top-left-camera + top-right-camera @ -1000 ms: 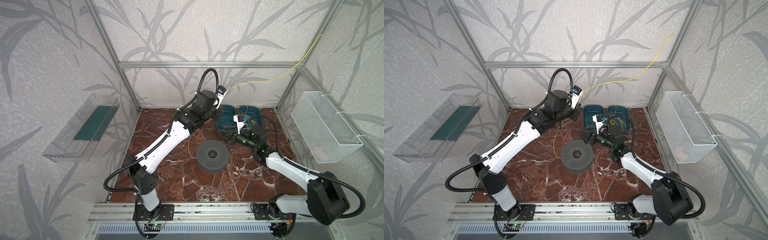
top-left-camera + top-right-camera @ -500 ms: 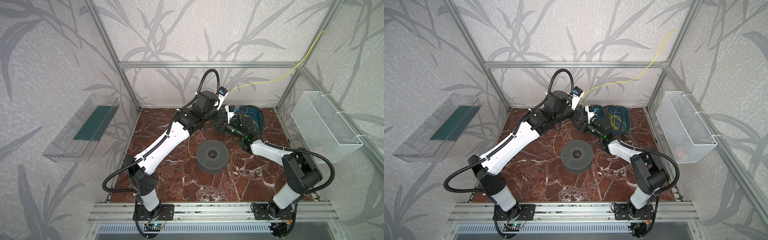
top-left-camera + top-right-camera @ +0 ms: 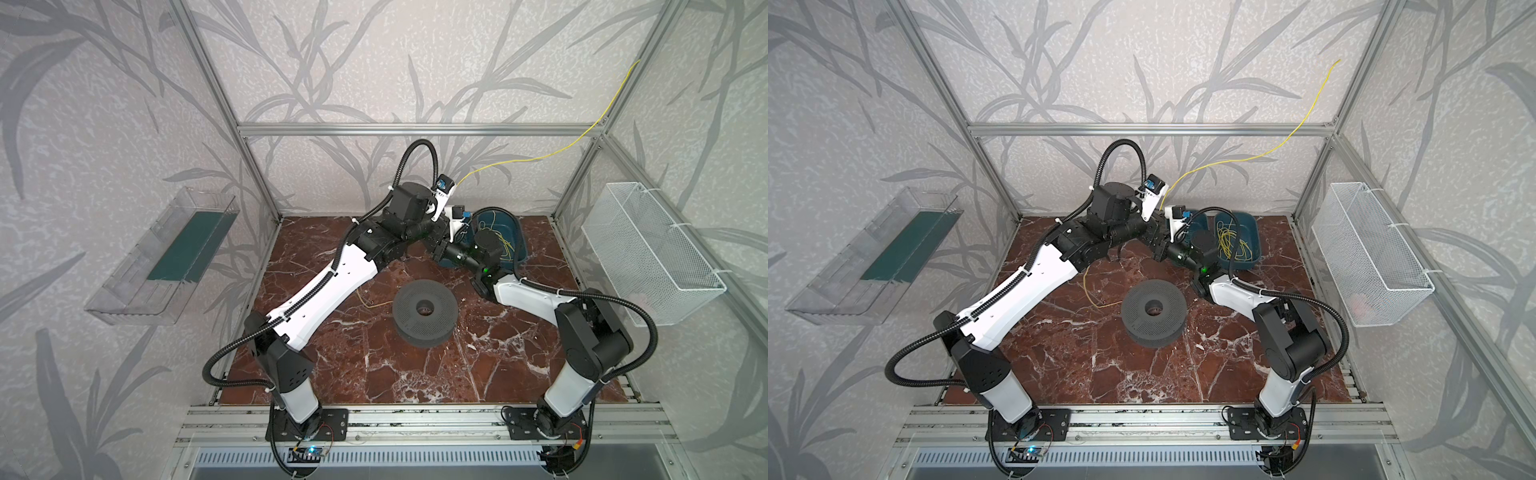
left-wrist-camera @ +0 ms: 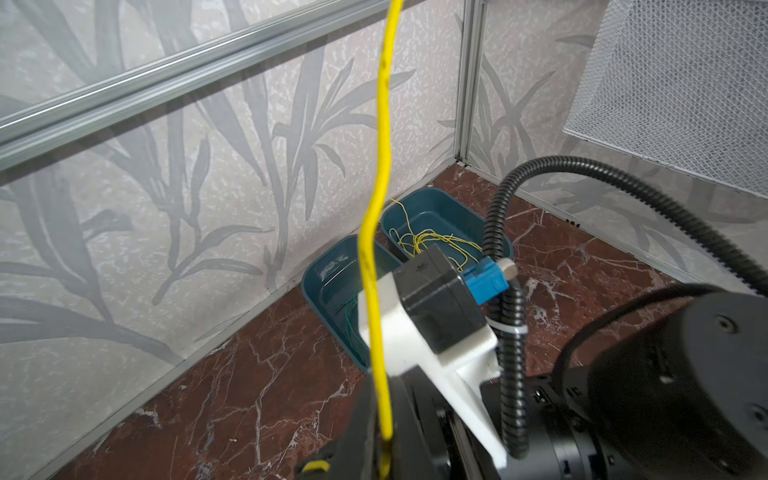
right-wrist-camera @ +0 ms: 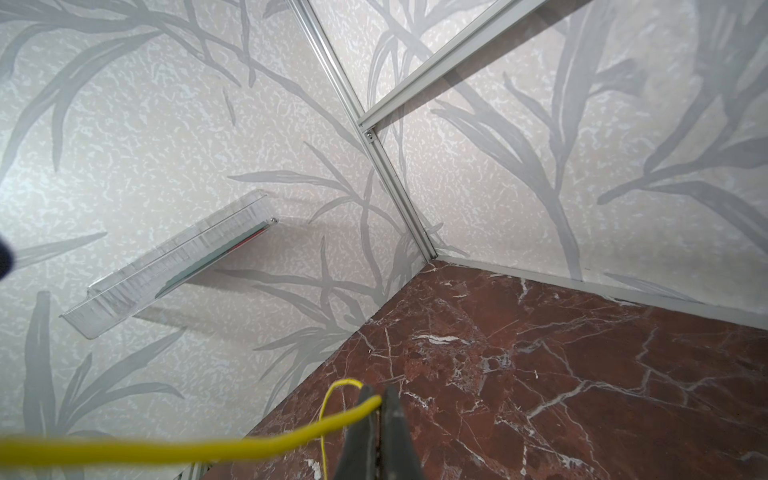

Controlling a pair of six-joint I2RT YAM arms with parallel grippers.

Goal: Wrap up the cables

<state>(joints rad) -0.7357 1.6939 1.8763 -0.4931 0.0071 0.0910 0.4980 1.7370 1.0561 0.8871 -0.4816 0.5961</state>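
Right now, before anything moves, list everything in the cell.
long cable: one, yellow, from the grippers up toward the right frame post
loose cables: several, yellow, tangled in the right-hand tray
trays: two, teal, side by side at the back wall
spool: one, dark grey, centre of the tabletop
shelf: one, clear with a green base, left wall
basket: one, white mesh, right wall
tabletop: one, red-brown marble
left gripper: black, long cable runs into it, grip unclear
right gripper: black, shut on the long cable
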